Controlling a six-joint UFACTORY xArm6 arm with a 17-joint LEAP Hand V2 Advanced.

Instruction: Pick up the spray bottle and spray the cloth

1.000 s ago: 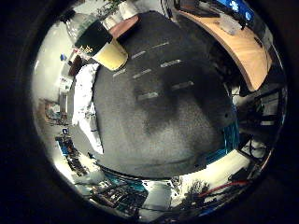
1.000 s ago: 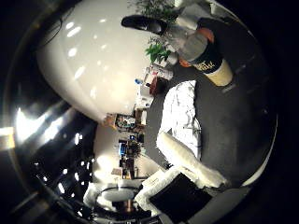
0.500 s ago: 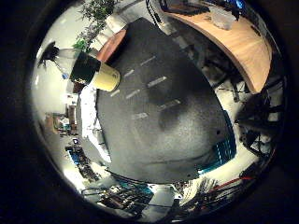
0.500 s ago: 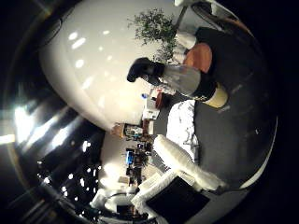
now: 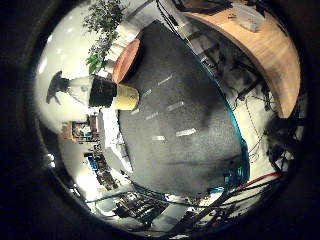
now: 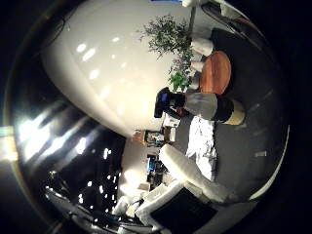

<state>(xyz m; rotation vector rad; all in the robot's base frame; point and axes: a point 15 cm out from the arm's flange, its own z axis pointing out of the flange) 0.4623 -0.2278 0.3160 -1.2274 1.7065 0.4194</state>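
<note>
Bottle [image 6: 210, 107]: we see it upright on the dark counter [image 5: 190, 150], just beside the cloth [image 6: 202, 146], toward 12 o'clock from it.
Handling: we judge it light, rigid, slick plastic; take the body below the trigger.
Robot hand [image 6: 185, 170]: white fingers show; we cannot tell apart or together.

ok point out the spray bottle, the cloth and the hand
spray bottle [image 6: 204, 106], thumb side palm view, on its clear body
cloth [image 6: 202, 144], thumb side palm view, on its crumpled middle
hand [image 6: 187, 170], thumb side palm view, on a white finger
</note>
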